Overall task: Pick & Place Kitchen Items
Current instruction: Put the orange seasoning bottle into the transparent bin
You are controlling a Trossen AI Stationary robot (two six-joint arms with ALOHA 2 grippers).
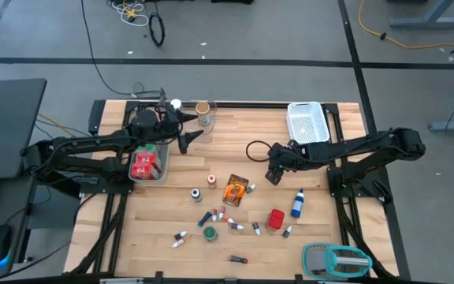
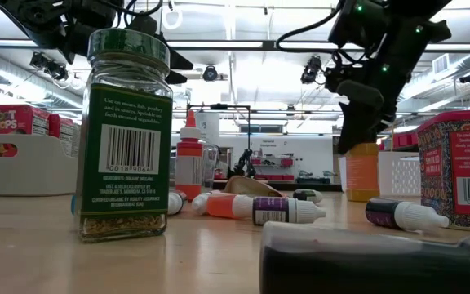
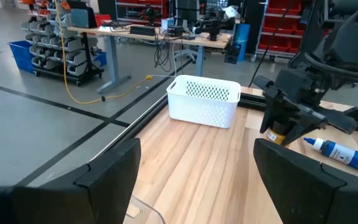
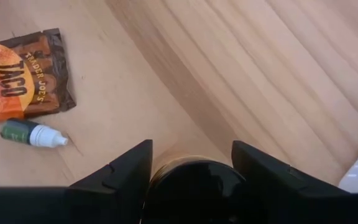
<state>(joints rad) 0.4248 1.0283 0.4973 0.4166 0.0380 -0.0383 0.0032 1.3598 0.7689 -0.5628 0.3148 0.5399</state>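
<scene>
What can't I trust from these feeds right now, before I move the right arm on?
- Jar in the right hand: right wrist view shows only its black lid; fingers and the frame edge hide the body.
- Dark object, low view: blurred, cut off by the bottom edge.
- Tiny vials, high view: labels too small to read.
- Clear tray contents: left arm partly covers them.

Grey floor (image 1: 251, 31) with loose cables (image 1: 416, 24), a desk (image 3: 148, 34) behind.

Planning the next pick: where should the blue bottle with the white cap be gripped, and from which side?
Grip the blue bottle with the white cap across its blue body, coming straight down from above. It lies flat on the wooden table, cap pointing away from the robot, with bare wood along both long sides for the fingers.
</scene>
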